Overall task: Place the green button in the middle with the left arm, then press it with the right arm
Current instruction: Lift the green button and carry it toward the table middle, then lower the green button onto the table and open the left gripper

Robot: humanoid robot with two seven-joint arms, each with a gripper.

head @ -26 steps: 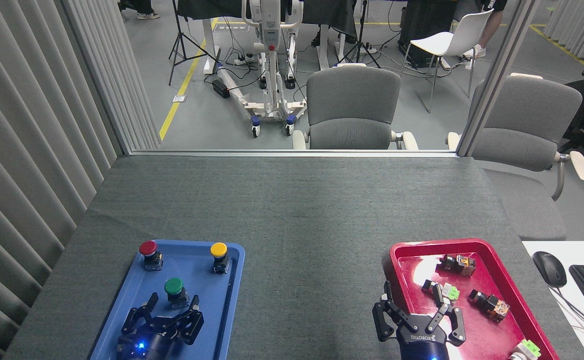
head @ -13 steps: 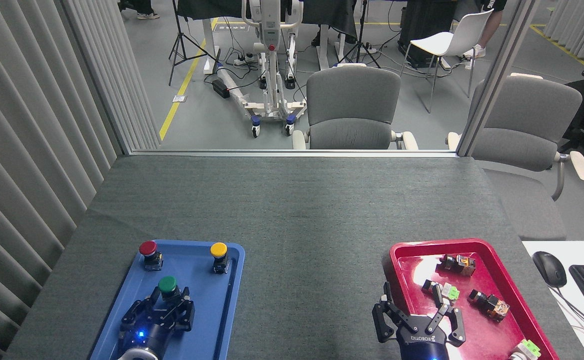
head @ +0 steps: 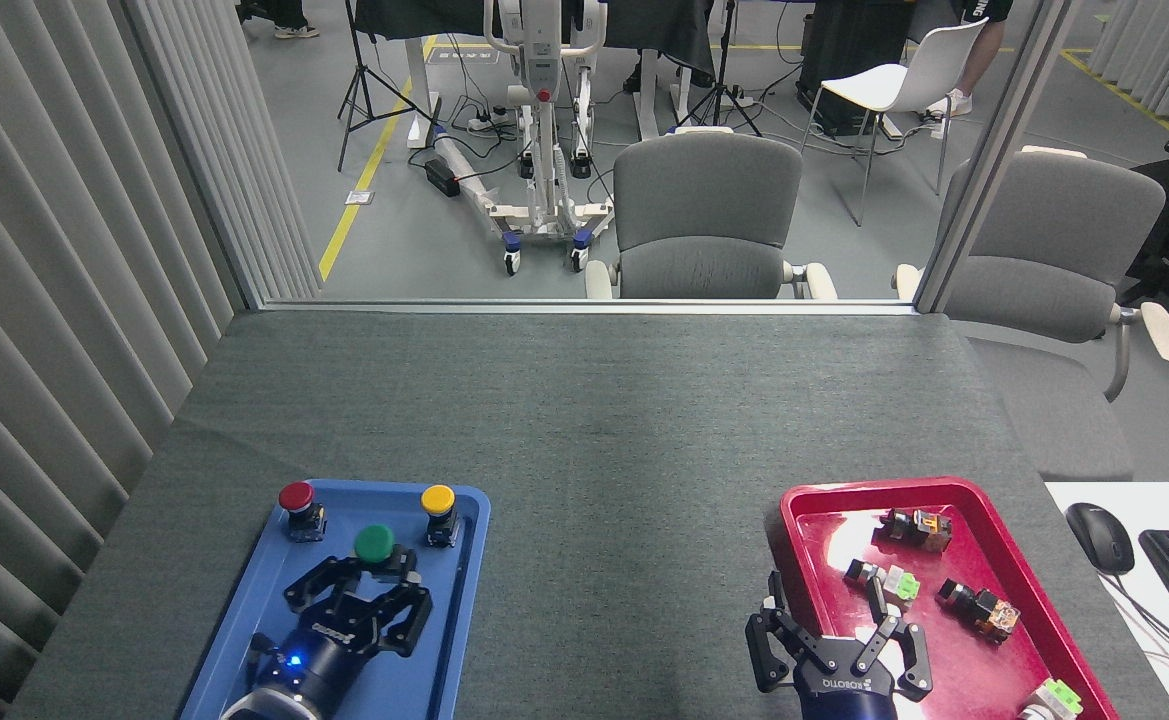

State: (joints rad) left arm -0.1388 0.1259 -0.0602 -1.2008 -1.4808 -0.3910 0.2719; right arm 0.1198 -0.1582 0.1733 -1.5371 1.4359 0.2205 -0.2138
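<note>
At the bench's near-left corner sits the blue tray [head: 244, 640], carrying a red-capped button [head: 298, 506] at its far-left corner and a yellow-capped button [head: 438, 510] at its far-right corner. Between and just in front of them, the left hand [head: 376, 576] is clenched on the green button [head: 375, 545], fingers wrapped round the black base so the cap stays clear on top; the button appears lifted off the tray floor, though I cannot tell for certain. That grip by the base suits setting it down upright. The middle [head: 624, 520], the bare grey felt between the two trays, lies empty to the right and is likely the next stop. Near the bench's near-right corner, the right hand [head: 837, 640] hangs with fingers spread and empty at the near-left edge of the red tray [head: 794, 500], among small switches [head: 899, 585], probably waiting to press.
</note>
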